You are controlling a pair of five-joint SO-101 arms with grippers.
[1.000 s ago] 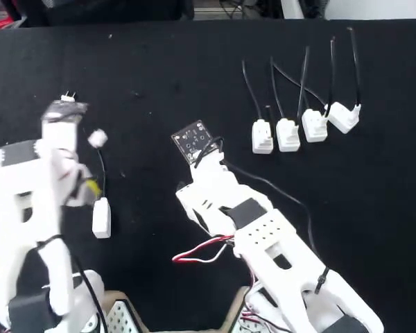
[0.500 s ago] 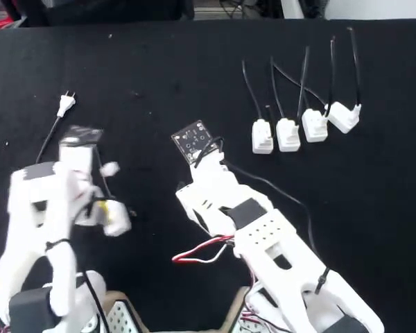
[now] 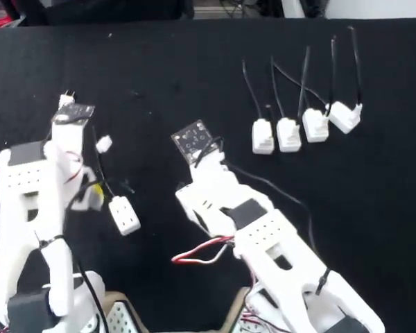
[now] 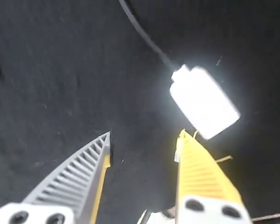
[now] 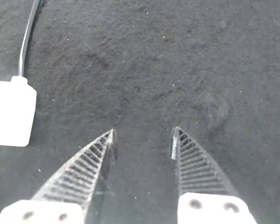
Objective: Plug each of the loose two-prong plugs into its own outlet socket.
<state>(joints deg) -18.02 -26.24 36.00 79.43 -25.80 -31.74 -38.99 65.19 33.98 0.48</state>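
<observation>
A loose white outlet socket [image 3: 123, 214] lies at the front left, its black cord [image 3: 102, 173] running back past a small white part of the left arm. My left gripper [image 3: 93, 194] hangs just left of it, open and holding nothing. In the left wrist view the socket [image 4: 203, 105] lies just past the yellow fingertip [image 4: 184, 140]. A white two-prong plug [image 3: 68, 96] peeks out behind the left arm. Several white sockets [image 3: 288, 134] with black cords sit in a row at the back right. My right gripper [image 5: 142, 137] is open over bare cloth, a white socket [image 5: 10, 114] off to one side.
Black cloth [image 3: 159, 69] covers the whole table. The right arm [image 3: 229, 208] stretches from the front edge to mid-table, with red and white wires [image 3: 201, 251] looping beside it. Open cloth lies between the two arms and across the back.
The left arm swung towards the front and back again. The loose socket slid right and turned at an angle. The right arm stayed still.
</observation>
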